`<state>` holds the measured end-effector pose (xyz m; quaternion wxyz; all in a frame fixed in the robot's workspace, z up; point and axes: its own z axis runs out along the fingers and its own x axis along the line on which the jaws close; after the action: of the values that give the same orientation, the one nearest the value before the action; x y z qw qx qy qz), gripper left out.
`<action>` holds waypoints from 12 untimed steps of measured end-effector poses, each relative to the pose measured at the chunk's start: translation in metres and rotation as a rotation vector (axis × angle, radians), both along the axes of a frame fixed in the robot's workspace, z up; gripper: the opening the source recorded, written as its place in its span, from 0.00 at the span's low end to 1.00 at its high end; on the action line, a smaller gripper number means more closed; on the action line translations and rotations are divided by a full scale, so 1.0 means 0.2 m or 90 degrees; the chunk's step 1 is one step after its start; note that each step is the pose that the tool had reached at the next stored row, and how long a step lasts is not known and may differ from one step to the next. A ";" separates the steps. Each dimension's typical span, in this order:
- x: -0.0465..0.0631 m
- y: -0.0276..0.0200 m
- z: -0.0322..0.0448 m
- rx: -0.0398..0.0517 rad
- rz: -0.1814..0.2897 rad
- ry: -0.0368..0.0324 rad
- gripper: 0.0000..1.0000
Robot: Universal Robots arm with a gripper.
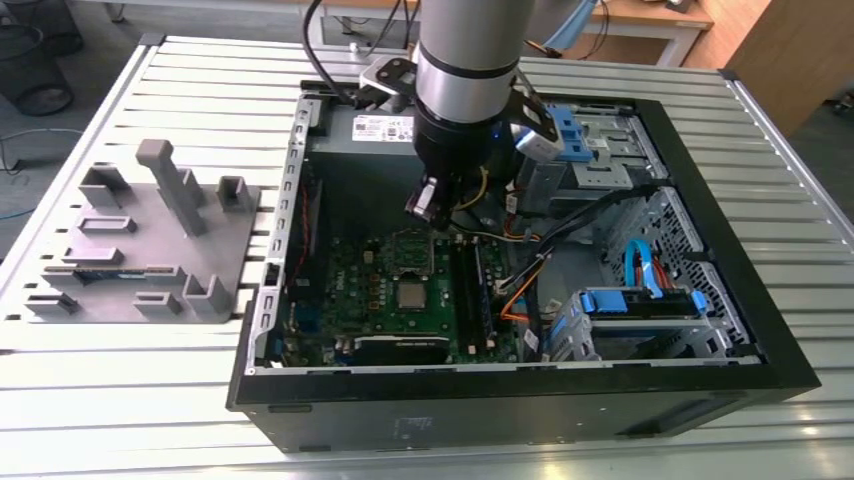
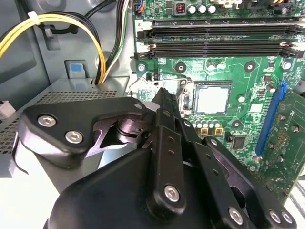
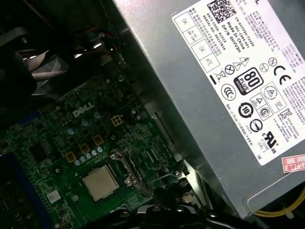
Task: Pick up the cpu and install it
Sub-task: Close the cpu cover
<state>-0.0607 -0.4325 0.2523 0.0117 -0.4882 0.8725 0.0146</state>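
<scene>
- Exterior view: an open PC case [image 1: 747, 330] is seen lying on a slatted table [image 1: 147, 400], with a grey fixture [image 1: 140, 240] at the frame's left, close beside the case. The arm [image 1: 465, 60] is lowered into the case from the top centre, and the gripper [image 1: 430, 205] hangs above the upper part of the motherboard [image 1: 387, 300]. The cpu [image 1: 412, 295] is seen as a pale square lying flat in the board's middle, below the gripper and apart from it. Cables [image 1: 527, 285] and drive bays [image 1: 641, 300] crowd the frame's right; the case wall [image 1: 274, 260] bounds the left.
- Second wrist view: the gripper's black linkage [image 2: 162, 157] fills the lower half. The cpu [image 2: 212, 98] sits inside its socket frame [image 2: 188, 98], right of centre, under the memory slots [image 2: 214, 40]. Yellow wires [image 2: 57, 21] run at the upper left. The jaws are together.
- First wrist view: the power supply [image 3: 228, 86] takes the right side, its edge close beside the socket. The cpu [image 3: 100, 183] lies at lower centre, with open board to its left.
</scene>
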 end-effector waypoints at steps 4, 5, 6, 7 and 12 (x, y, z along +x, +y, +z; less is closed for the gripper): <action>0.00 -0.014 0.000 0.0000 0.005 0.0000 0.11; 0.00 -0.018 0.000 0.0001 0.007 0.0000 0.11; 0.00 -0.022 0.000 0.0001 0.008 0.0000 0.11; 0.00 -0.026 0.000 0.0000 0.009 0.0000 0.11; 0.00 -0.048 0.000 0.0001 0.015 0.0000 0.11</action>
<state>-0.0608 -0.4421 0.2523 0.0116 -0.4987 0.8665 0.0148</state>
